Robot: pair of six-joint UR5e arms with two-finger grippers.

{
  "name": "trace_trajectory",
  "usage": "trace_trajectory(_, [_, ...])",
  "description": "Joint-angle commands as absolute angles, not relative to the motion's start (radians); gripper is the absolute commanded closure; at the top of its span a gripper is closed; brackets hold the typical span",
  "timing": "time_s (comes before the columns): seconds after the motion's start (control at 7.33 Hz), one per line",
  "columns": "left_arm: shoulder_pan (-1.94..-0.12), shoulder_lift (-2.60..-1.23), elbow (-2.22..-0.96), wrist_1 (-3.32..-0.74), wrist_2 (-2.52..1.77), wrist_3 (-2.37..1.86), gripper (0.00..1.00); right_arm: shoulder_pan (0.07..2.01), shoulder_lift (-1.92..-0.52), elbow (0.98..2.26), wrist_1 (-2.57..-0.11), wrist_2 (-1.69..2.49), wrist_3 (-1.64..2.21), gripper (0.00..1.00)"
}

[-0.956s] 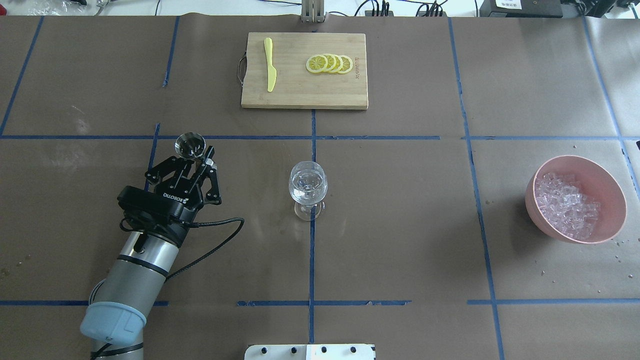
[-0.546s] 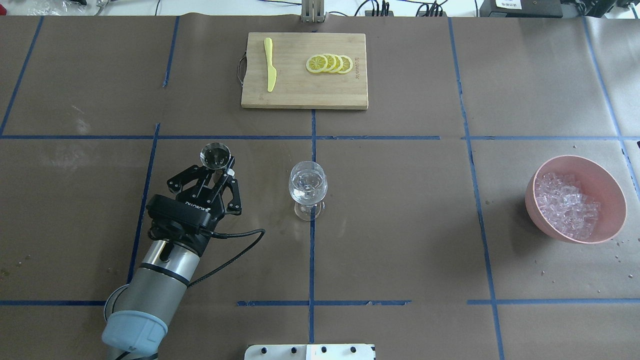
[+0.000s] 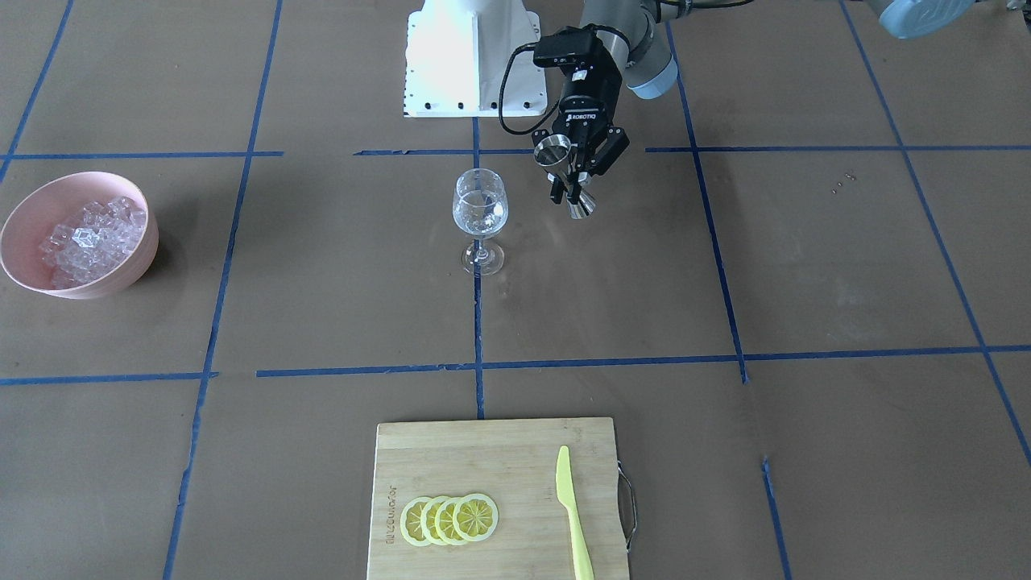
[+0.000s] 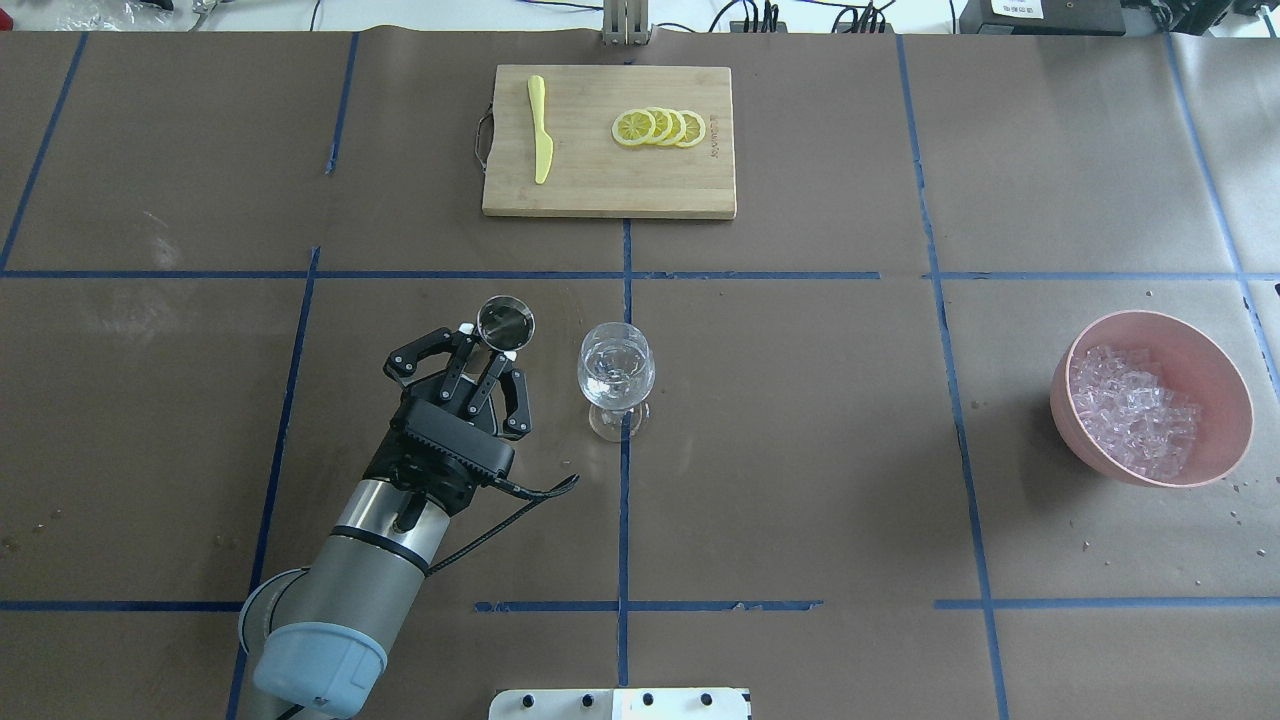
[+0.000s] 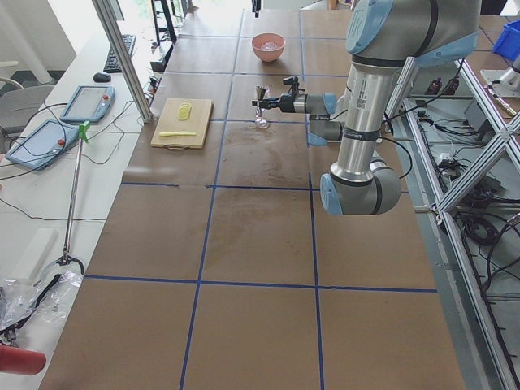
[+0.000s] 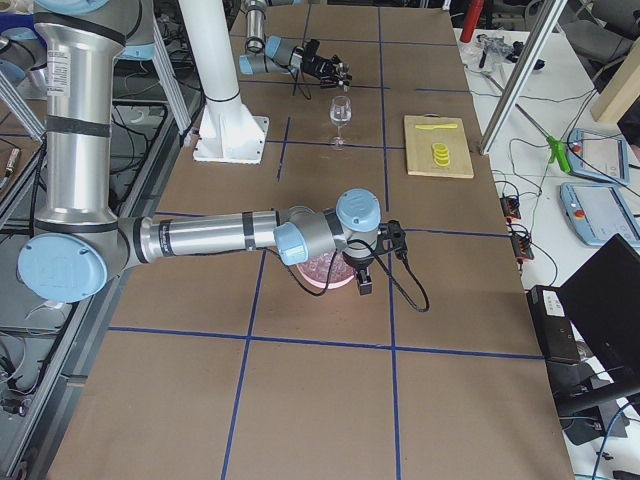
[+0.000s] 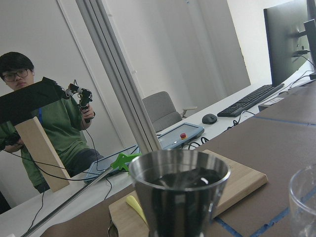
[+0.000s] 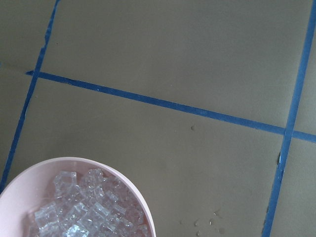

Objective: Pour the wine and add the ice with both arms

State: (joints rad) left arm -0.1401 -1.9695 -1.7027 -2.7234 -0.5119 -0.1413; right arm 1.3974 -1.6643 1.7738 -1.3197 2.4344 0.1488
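In the pink bowl lies ice; left hand grips jigger.

The brown-papered table is carrying a wine glass; beyond it a cutting board is lying, and well toward the robot's right of it a pink bowl is sitting.

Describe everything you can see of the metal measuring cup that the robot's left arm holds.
The steel jigger is a small hourglass-shaped measuring cup: two shiny metal cones joined at a narrow waist. The left claw grips it around the waist and holds it roughly upright, one mouth upward, lifted off the table. Its inside looks dark with glints, perhaps liquid, but I cannot be sure. It hangs close beside the wine glass, on the robot's left of it, not touching it.
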Motion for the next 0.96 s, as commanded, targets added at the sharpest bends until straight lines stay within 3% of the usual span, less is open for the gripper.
trace_trajectory(0.0, [-0.141, -1.976, -1.707, -2.688, -0.624, -0.095, 1.0, 1.397, -1.664, 1.775, -1.321, 2.434, 0.15, 0.0])
trace_trajectory(0.82, [-0.196, -1.98, -1.813, -2.463, -0.8, 0.035, 1.0, 1.397, -1.663, 1.778, -1.319, 2.434, 0.153, 0.0])
